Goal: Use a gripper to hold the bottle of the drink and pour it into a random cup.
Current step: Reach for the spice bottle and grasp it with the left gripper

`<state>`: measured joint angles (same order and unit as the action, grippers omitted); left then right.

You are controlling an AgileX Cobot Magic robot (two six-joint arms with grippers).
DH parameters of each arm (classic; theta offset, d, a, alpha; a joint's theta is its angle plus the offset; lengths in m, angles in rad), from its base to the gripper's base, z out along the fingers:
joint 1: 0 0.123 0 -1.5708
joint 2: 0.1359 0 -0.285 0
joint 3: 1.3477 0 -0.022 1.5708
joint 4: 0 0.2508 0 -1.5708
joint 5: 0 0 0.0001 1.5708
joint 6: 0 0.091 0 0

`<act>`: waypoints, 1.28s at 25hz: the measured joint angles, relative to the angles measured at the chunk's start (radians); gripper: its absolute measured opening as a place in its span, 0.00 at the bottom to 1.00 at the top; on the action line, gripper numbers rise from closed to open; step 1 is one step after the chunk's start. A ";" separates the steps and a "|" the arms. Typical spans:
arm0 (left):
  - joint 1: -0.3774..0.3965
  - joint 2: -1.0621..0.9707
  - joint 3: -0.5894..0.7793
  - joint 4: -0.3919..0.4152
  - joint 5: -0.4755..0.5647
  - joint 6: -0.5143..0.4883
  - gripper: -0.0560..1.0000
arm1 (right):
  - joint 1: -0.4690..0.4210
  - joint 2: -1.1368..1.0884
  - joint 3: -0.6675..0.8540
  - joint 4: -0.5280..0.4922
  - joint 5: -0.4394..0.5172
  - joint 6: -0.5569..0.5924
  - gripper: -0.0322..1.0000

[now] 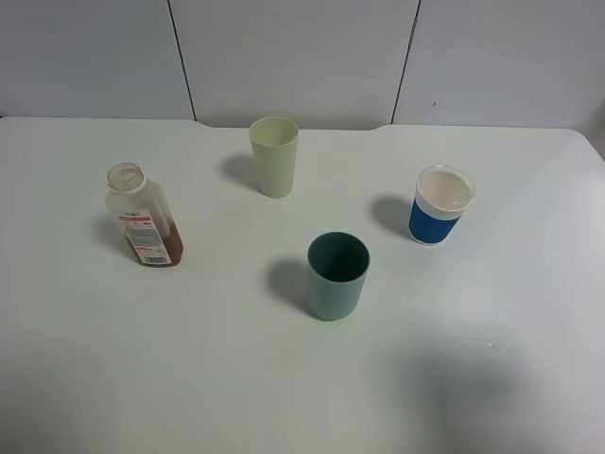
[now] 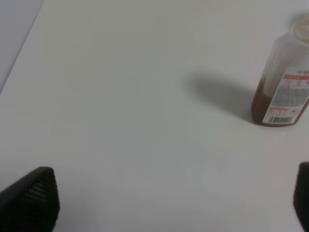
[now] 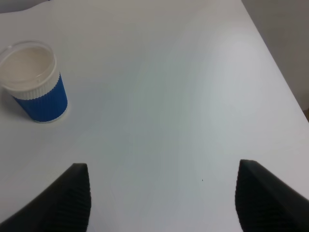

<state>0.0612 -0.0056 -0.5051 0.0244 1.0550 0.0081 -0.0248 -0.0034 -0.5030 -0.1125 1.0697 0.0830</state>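
Clear bottle (image 1: 142,219) w/ white-and-red label, standing on its base at left of white tabletop (image 1: 284,388), neck open. Holds reddish-brown drink (image 1: 163,253) in bottom part only. Sits well apart from all three cups.

Pale yellow-green cup (image 1: 274,156) upright toward back, near centre. Teal cup (image 1: 337,276) upright nearer front, approx. centre. Blue cup (image 1: 440,205) w/ white rim and white inside, upright at right. All four items apart from one another, each w/ soft shadow on tabletop.

Left pincer (image 2: 174,198) spread wide above bare tabletop, gripping nothing. Shows only dark ribbed fingertips (image 2: 34,198) at edges of left wrist view, w/ bottle ahead and off to one side, clear of both.

Right pincer (image 3: 164,195) only partly open and empty, over tabletop near its right edge. Blue cup ahead and off to one side, not between fingertips.
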 joint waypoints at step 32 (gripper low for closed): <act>0.000 0.000 0.000 0.000 0.000 0.000 0.98 | 0.000 0.000 0.000 0.000 0.000 0.000 0.65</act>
<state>0.0612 -0.0056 -0.5051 0.0244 1.0550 0.0081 -0.0248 -0.0034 -0.5030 -0.1125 1.0697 0.0830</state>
